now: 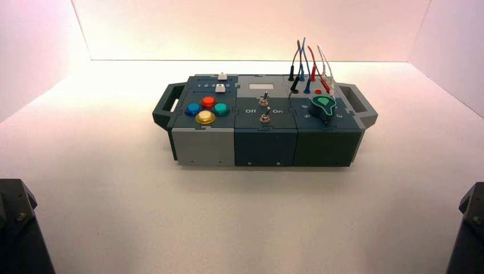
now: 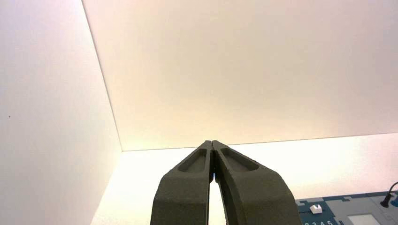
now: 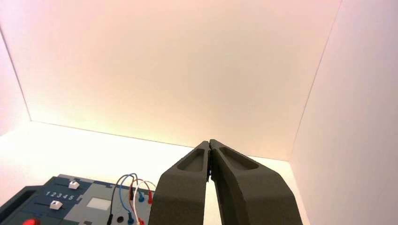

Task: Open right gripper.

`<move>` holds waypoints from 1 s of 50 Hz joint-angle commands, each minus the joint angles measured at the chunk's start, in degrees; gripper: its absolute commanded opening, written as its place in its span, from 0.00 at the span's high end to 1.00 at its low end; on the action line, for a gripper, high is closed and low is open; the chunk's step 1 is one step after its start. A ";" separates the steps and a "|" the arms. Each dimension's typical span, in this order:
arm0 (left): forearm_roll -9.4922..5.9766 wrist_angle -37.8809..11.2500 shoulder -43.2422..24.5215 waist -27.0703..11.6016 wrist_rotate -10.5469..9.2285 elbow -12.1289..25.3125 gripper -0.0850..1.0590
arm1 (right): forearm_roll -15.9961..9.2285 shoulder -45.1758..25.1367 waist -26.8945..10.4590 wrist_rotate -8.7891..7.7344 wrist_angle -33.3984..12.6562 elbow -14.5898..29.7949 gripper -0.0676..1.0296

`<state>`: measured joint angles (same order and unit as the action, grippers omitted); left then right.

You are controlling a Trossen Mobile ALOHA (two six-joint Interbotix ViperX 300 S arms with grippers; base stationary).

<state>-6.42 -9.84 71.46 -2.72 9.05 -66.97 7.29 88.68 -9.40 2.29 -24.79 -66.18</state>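
My right gripper (image 3: 209,143) is shut and empty, its two dark fingertips touching, held in the air well back from the box. My left gripper (image 2: 212,143) is also shut and empty, parked on the other side. In the high view only the dark arm bases show, the left arm (image 1: 20,228) at the bottom left corner and the right arm (image 1: 469,228) at the bottom right. The box (image 1: 262,145) stands in the middle of the white table, far from both grippers.
The box carries four coloured buttons (image 1: 206,109) on its left part, two toggle switches (image 1: 264,108) in the middle, a green knob (image 1: 323,106) and coloured wires (image 1: 308,65) on the right, and two white sliders (image 1: 220,87) at the back left. White walls enclose the table.
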 commanded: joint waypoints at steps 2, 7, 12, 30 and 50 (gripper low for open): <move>0.00 0.26 -0.79 0.26 0.18 1.23 0.95 | -0.35 -1.05 0.18 0.26 0.44 0.70 0.96; 0.00 0.26 -0.70 0.26 0.18 1.23 0.95 | -0.35 -1.05 0.18 0.26 0.44 0.70 0.96; 0.00 0.18 -0.53 0.26 0.18 1.14 0.95 | -0.35 -1.14 0.18 0.26 0.35 0.70 0.96; 0.00 0.18 -2.81 0.26 0.09 1.41 0.95 | -0.70 -1.58 0.18 0.26 1.76 0.00 0.88; 0.00 0.09 -3.34 0.26 0.09 1.49 0.95 | -1.23 -7.21 0.18 0.26 5.80 -1.58 0.04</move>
<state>-6.42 -10.02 68.99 -2.72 9.05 -66.97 6.68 84.11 -9.40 2.29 -19.69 -68.64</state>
